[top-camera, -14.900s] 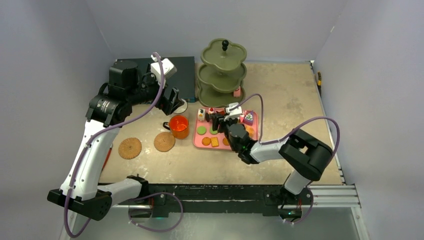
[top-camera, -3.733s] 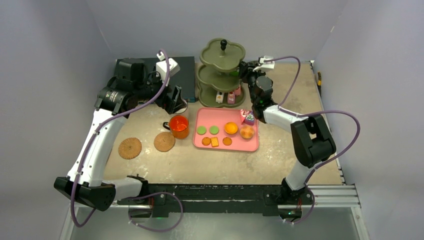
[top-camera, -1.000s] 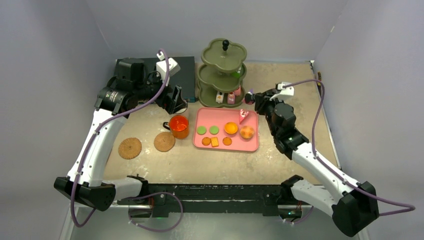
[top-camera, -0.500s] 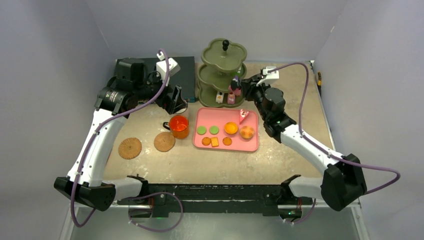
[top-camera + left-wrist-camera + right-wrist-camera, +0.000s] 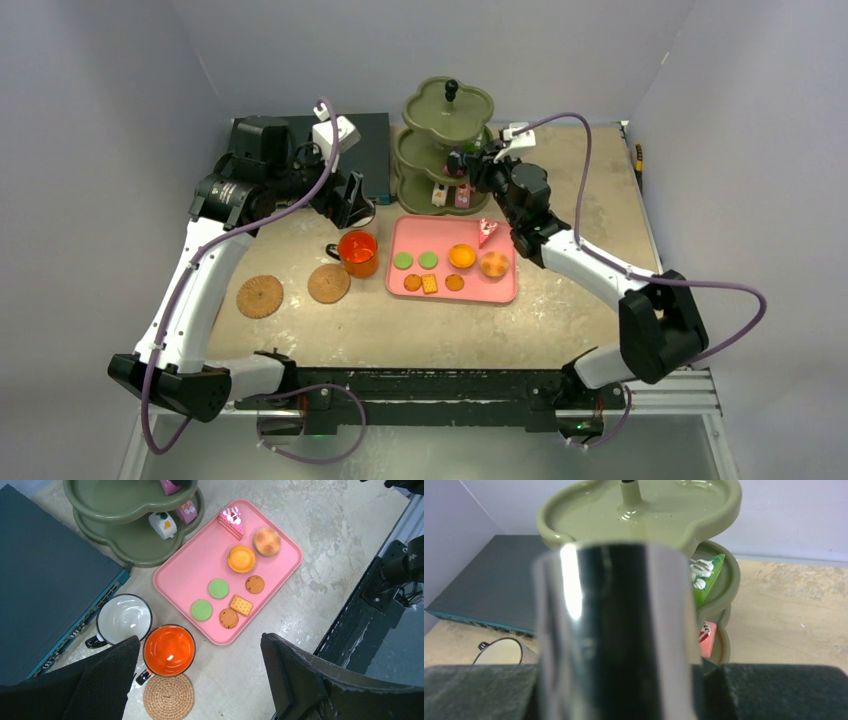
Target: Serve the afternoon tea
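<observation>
pale lilac walls close in a beige bench where the olive-green stand rises at the far middle. the right fingers are clamped on a small shiny-sided cake just beside the stand's middle tier, while the left fingers gape wide and empty above the white mug and orange mug, left of the pink tray.

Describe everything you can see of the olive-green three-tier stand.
The stand is olive green, glossy, plastic-looking, with three lobed tiers on a central post topped by a dark knob. It stands upright beside the dark-blue box, behind the pink tray. The top tier looks bare; the middle holds a green cake; the bottom, a white piece and two pink cakes. The right claw holds a small cake at the middle tier's edge.
</observation>
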Controlling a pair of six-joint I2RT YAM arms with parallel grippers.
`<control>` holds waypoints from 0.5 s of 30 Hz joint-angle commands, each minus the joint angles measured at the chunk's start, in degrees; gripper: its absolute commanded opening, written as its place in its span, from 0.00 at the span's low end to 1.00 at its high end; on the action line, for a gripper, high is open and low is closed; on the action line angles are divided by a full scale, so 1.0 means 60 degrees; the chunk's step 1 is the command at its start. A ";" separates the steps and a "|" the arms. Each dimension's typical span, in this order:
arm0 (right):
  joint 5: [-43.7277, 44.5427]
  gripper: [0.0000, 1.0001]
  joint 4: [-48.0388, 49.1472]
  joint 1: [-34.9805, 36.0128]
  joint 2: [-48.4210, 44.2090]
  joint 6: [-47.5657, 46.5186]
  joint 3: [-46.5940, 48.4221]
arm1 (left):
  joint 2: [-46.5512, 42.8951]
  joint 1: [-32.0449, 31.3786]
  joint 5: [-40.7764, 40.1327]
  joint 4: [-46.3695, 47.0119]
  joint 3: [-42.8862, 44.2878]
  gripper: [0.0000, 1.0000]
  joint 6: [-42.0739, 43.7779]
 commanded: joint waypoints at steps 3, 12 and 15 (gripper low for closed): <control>-0.0179 0.26 0.1086 0.0012 0.0424 -0.0495 0.0682 | -0.0078 0.0042 0.0084 0.0001 0.0377 0.91 0.0196; -0.0015 0.28 0.1038 -0.0092 0.0784 -0.0819 0.0870 | -0.0063 0.0049 0.0092 0.0044 0.0250 0.91 0.0239; -0.0119 0.34 0.0822 -0.0105 0.0696 -0.0846 0.0832 | 0.0029 0.0051 0.0097 0.0331 0.0140 0.92 0.0153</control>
